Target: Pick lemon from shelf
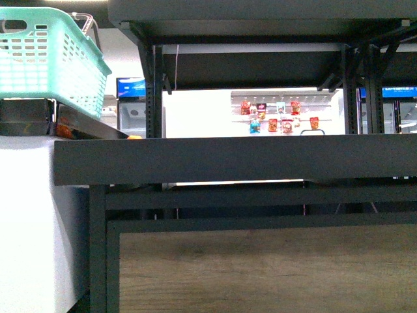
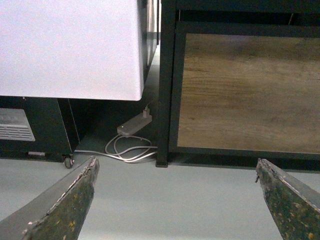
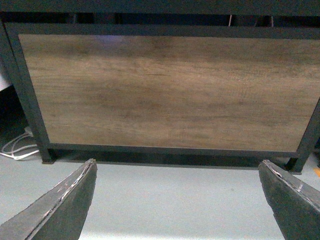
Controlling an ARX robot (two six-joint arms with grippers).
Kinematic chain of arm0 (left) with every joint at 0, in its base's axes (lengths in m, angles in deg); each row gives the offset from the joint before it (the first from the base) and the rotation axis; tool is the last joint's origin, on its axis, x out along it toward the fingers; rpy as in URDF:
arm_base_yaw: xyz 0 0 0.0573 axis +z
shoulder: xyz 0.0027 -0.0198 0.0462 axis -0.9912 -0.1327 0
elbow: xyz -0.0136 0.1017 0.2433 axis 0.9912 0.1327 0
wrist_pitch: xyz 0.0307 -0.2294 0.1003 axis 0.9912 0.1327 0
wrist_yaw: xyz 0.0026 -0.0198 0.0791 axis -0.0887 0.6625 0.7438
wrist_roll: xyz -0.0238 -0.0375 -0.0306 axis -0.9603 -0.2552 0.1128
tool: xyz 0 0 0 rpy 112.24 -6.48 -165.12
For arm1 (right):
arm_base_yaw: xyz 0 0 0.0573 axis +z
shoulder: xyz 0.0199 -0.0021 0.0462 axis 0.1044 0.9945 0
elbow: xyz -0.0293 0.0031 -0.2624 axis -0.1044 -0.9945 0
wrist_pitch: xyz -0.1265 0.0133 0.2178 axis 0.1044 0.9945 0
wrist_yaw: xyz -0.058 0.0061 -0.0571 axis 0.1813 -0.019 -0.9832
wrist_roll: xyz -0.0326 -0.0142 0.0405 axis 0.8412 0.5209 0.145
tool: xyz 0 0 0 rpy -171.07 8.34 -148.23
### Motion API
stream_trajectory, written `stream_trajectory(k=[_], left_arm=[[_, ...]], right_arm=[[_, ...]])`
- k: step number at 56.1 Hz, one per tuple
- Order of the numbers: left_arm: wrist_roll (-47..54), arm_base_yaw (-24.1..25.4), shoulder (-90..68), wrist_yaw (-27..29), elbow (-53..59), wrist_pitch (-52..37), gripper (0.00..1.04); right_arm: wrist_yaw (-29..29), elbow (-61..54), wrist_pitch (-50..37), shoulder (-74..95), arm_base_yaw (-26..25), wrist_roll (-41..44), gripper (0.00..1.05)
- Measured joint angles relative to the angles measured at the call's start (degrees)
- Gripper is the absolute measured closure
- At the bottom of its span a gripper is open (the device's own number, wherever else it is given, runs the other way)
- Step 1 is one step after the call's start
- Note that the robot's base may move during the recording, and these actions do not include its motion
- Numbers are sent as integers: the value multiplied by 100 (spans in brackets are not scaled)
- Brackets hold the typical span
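With the lemon hidden in every view, presumably behind the front edge of the shelf [image 1: 228, 160], the reach is judged not yet begun: a lift to deck height is called for, both arms being held low, left end effector [image 2: 176, 163] and right end effector [image 3: 177, 164] spread apart, empty.

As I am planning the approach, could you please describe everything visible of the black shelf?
The shelf is a matte black metal rack. A deep front edge spans the front view, perforated upright posts rise behind it, and another deck hangs overhead. Below the edge, black bars frame a wood-grain panel. Its feet stand on the grey floor. A white cabinet stands close at its left; contact is unclear. The deck's top is hidden behind the edge, so no lemon shows.
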Motion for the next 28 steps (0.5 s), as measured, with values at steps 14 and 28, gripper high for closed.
stream_trajectory(k=[14, 28], left_arm=[[-2, 0, 0, 2, 0, 0, 8], [0, 0, 2, 2, 0, 0, 8]], right_arm=[[9, 0, 0, 0, 0, 0, 7], [7, 0, 0, 0, 0, 0, 7]])
